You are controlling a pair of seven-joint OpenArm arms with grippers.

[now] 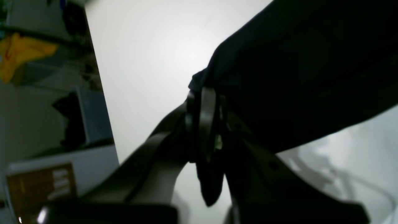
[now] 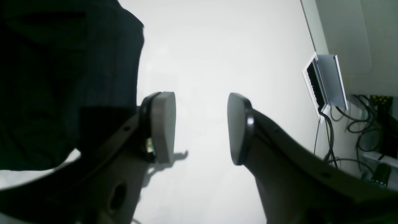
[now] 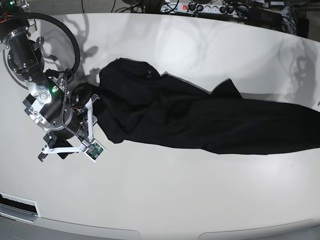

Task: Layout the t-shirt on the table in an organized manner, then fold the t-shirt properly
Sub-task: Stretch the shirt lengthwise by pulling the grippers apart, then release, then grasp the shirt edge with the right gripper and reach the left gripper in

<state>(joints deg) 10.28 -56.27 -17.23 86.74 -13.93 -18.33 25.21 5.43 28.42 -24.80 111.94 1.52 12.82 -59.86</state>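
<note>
Right pincer [image 2: 201, 127] agape beside t-shirt [image 2: 62, 77]

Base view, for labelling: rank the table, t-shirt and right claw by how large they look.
1. table
2. t-shirt
3. right claw, smallest, though partly hidden by its arm.

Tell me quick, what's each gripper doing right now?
Left gripper: shut on the t-shirt.
Right gripper: jaws open, nothing between them, beside the t-shirt.
</note>
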